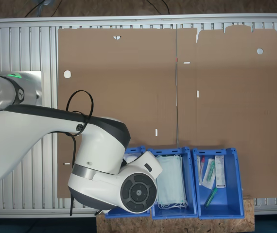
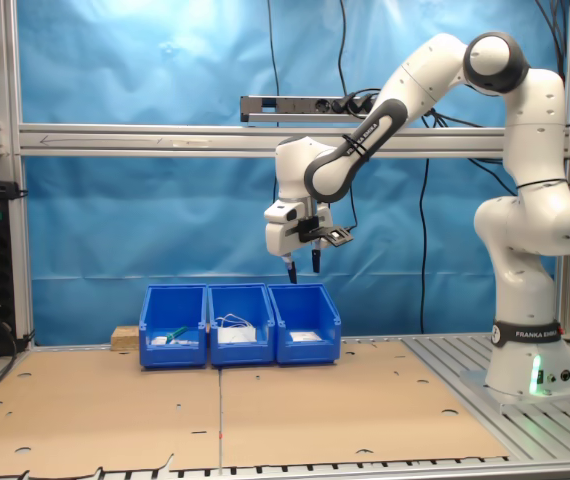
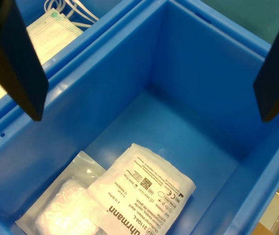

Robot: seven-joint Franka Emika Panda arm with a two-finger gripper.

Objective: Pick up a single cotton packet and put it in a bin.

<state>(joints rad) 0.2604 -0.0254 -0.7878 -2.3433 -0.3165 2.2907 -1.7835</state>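
Note:
The printed white cotton packet (image 3: 142, 188) lies flat on the floor of a deep blue bin (image 3: 203, 63), partly overlapping a plainer, puffier white packet (image 3: 66, 205). My gripper (image 3: 149, 110) hangs open and empty straight above this bin, its dark fingers (image 3: 12, 54) spread wide. In the second exterior view the gripper (image 2: 302, 262) hovers well above the bin (image 2: 305, 318), the one at the second exterior view's right end of the row, with a white packet (image 2: 305, 336) showing inside. In the first exterior view the arm covers most of this bin (image 1: 136, 149).
Beside it stand two more blue bins: a middle one (image 2: 240, 312) holding pale green face masks (image 1: 170, 182) and an end one (image 2: 174, 312) holding tubes and long packets (image 1: 211, 172). Brown cardboard (image 1: 129, 82) covers the table. The arm's base (image 2: 525, 360) stands at the second exterior view's right.

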